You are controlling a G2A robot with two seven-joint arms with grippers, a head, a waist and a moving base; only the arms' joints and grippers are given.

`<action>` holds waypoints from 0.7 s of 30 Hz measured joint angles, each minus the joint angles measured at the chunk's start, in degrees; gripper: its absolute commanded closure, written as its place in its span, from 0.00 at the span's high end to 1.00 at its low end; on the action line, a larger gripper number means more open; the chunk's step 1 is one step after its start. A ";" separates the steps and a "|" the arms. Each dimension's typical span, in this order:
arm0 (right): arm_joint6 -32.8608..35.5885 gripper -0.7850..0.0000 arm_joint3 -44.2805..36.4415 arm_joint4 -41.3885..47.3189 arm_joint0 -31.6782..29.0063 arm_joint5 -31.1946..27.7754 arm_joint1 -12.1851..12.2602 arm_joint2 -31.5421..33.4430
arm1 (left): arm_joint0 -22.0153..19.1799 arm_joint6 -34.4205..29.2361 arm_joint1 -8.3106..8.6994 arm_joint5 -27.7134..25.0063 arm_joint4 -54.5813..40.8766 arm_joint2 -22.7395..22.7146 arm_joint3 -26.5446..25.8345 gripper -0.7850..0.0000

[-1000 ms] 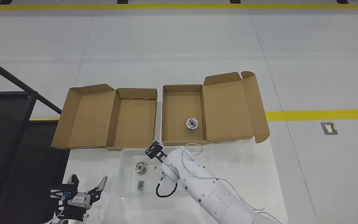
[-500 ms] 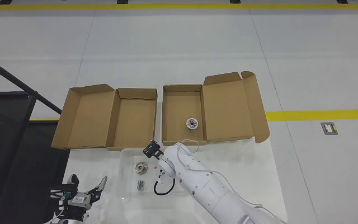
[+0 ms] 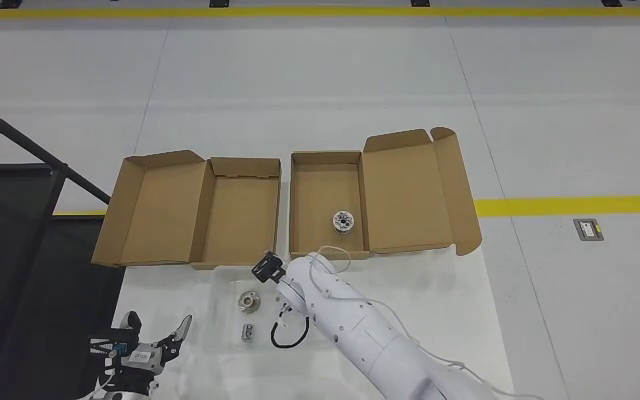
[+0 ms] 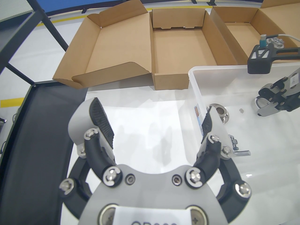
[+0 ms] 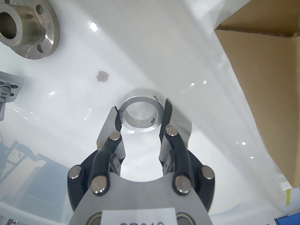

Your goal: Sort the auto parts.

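Right gripper slid leftward, fingers seemingly clamped on ring; left gripper fingers apart.

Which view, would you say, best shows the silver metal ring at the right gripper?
The right wrist view: the silver metal ring is gripped close up by the right gripper, bore visible. The left wrist view catches it small and distant; the top view has the arm over it.

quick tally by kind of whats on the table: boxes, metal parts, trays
cardboard boxes: 2 (left box, right box)
metal parts: 4 (flanged hub, bracket block, ring, round part)
clear tray: 1
total: 7
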 measured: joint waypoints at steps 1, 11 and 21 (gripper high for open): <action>-0.07 0.00 0.10 -0.06 0.19 0.00 -0.17 -0.04 | 0.00 0.00 0.00 0.00 0.00 0.00 0.00 1.00; -2.64 0.00 -2.97 -0.73 0.92 -3.23 -0.35 0.66 | 0.00 0.00 0.00 0.00 0.00 0.00 0.00 1.00; -10.99 0.00 -18.88 -3.34 -2.14 -12.38 5.14 8.97 | 0.00 0.00 0.00 0.00 0.00 0.00 0.00 1.00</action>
